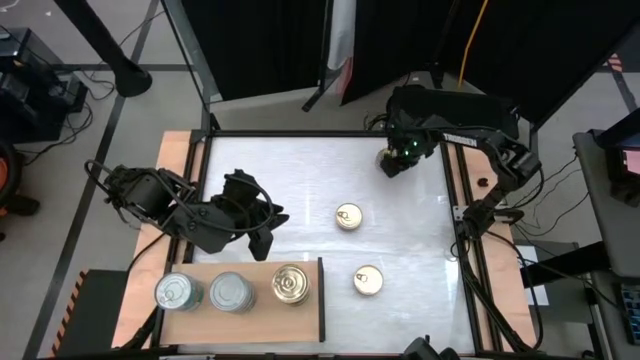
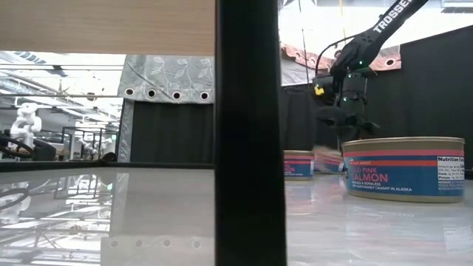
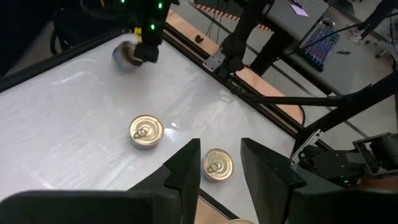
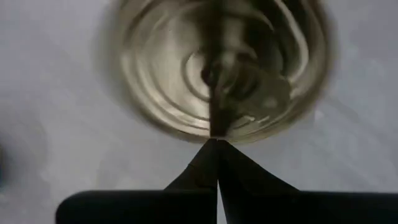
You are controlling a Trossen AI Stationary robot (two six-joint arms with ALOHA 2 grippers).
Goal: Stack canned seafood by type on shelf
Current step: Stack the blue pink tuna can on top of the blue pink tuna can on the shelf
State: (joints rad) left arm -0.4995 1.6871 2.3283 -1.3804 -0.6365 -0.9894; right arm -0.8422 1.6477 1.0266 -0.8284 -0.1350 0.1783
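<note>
From above, the shelf point(image 1: 240, 310) lies at the near left of the white surface point(image 1: 300, 180). Three stacks of tins stand on it in a row: two with silver lids point(image 1: 176, 292) point(image 1: 232, 292) and one with a gold lid point(image 1: 291, 285). Two more gold tins sit out on the surface, one in the middle point(image 1: 349, 216) and one nearer point(image 1: 368, 281).

The left end effector point(image 1: 262, 232) hovers just behind the shelf. Its wrist view shows what the top view does not: the two dark fingers point(image 3: 186, 168) stand a little apart and grip nothing, with the two loose tins point(image 3: 146, 130) point(image 3: 218, 165) beyond them.

The right end effector point(image 1: 392, 163) is at the far right corner over another tin point(image 1: 387, 158), half hidden from above. Its wrist view shows the gold pull-tab lid point(image 4: 217, 68) up close and the fingers point(image 4: 214, 165) pressed tight together, tips at the tin's edge, grasping nothing.

Only the low view shows the tins' sides: a blue and red pink salmon label point(image 2: 403, 168).
</note>
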